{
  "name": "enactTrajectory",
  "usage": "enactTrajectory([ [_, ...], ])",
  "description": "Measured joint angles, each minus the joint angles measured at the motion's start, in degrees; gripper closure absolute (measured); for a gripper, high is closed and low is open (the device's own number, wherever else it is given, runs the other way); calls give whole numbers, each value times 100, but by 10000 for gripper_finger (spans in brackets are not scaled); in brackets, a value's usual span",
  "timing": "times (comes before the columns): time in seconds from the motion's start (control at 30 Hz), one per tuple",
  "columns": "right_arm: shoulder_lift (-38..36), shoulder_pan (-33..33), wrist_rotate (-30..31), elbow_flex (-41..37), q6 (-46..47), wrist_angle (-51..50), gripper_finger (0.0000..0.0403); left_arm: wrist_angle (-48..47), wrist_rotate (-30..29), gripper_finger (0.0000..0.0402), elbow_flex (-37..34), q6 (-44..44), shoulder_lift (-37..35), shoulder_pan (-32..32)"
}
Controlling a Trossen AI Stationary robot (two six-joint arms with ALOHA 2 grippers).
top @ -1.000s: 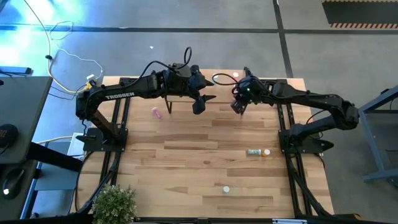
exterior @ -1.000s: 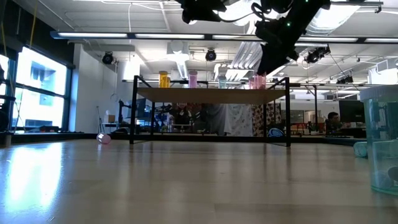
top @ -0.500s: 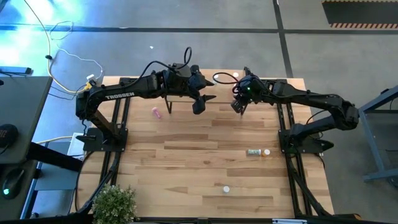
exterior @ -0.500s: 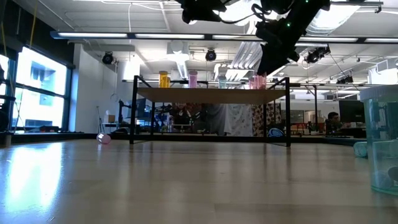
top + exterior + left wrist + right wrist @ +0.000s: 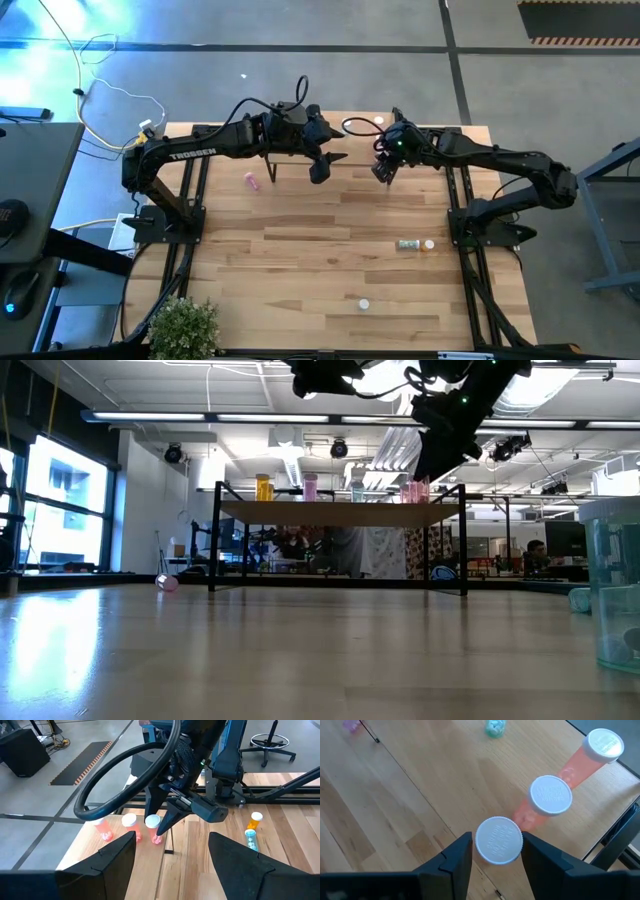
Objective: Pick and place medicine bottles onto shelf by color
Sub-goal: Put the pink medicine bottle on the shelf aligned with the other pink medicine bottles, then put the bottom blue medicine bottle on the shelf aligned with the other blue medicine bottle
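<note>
Stayed put since a moment ago: right gripper (image 5: pixel 498 851) around a red bottle (image 5: pixel 499 840) on the shelf (image 5: pixel 340 512), just released; left gripper (image 5: pixel 172 850) spread, waiting nearby.

My dark right gripper (image 5: pixel 496 851) flanks a white-capped red bottle (image 5: pixel 499 840); light-wood shelf (image 5: pixel 445 780), black legs.

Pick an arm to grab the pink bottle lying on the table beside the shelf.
Left. The left gripper is open, empty and on the pink bottle's side. The right gripper is farther off, occupied at a white-capped bottle on the shelf.
</note>
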Motion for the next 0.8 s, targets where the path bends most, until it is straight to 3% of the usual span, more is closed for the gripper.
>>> enactTrajectory([
  [0.5,-12,0,57,639,-1,-325,247,1,0,161,-1,0,0,0],
  [0.8,-14,99,61,1889,466,-1398,247,-463,-5,161,-7,14,-70,11],
])
